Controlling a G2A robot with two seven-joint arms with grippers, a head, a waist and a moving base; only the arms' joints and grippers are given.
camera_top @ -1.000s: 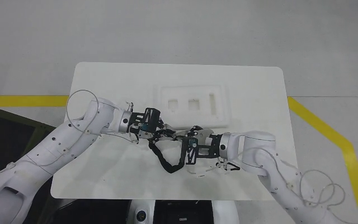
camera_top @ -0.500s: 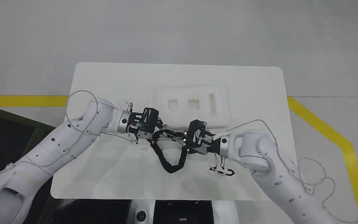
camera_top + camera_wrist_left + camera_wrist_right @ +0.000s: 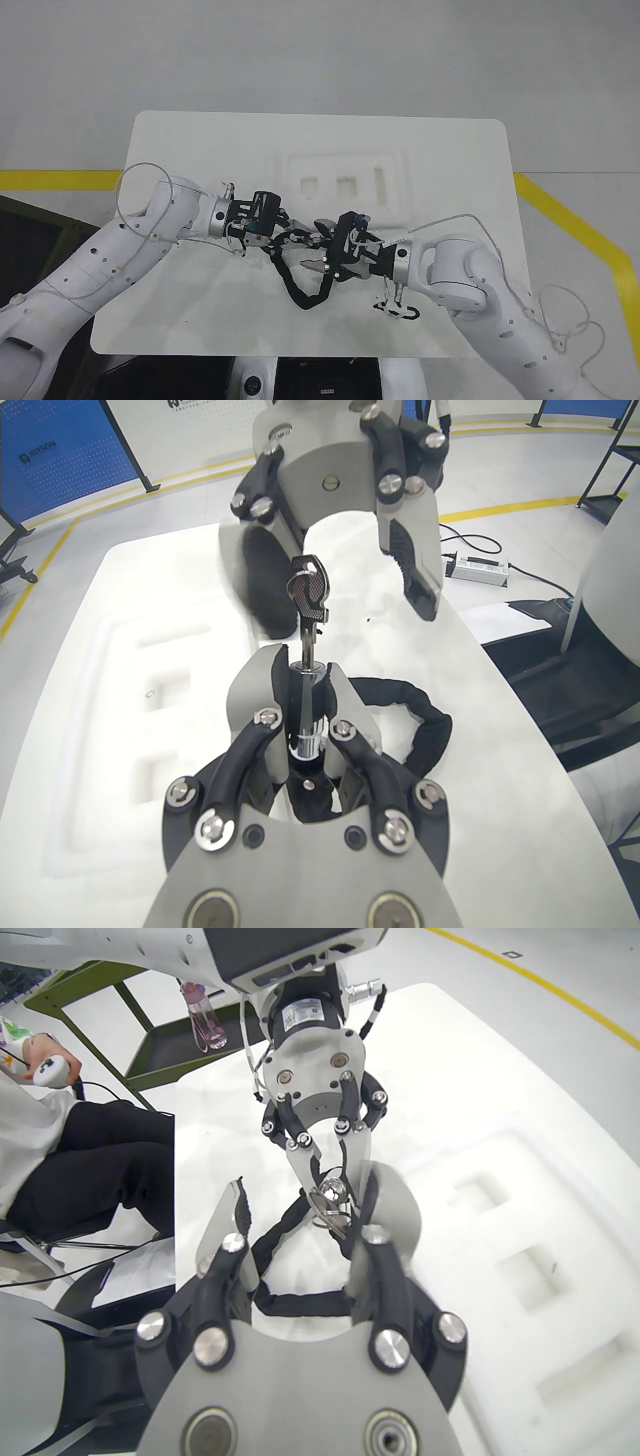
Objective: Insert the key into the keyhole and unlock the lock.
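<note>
Holding the lock point(image 3: 303, 720) by its metal cylinder, the left tool point(image 3: 306, 667) is clamped tight at the middle of the left wrist frame. The key point(image 3: 308, 587) stands in the keyhole point(image 3: 311, 669), blade partly sunk, black head free. The right tool point(image 3: 345, 610) faces it from the upper part of that frame with its fingers spread wide, one on either side of the key head, neither touching it.

In the top view the two tools meet at frame centre above the worktop point(image 3: 450, 150). The lock's black sleeved chain point(image 3: 300, 290) trails in a loop towards the lower edge. A white foam tray point(image 3: 400, 160) lies just beyond, towards the upper edge.

Change noted: a second ago the right tool was closed at the lock. Half a second ago its arm had rolled over. Now its fingers are apart.

Judgement: the key is inserted and released, possibly for a fresh grip to turn further. Whether the lock has opened cannot be told.
</note>
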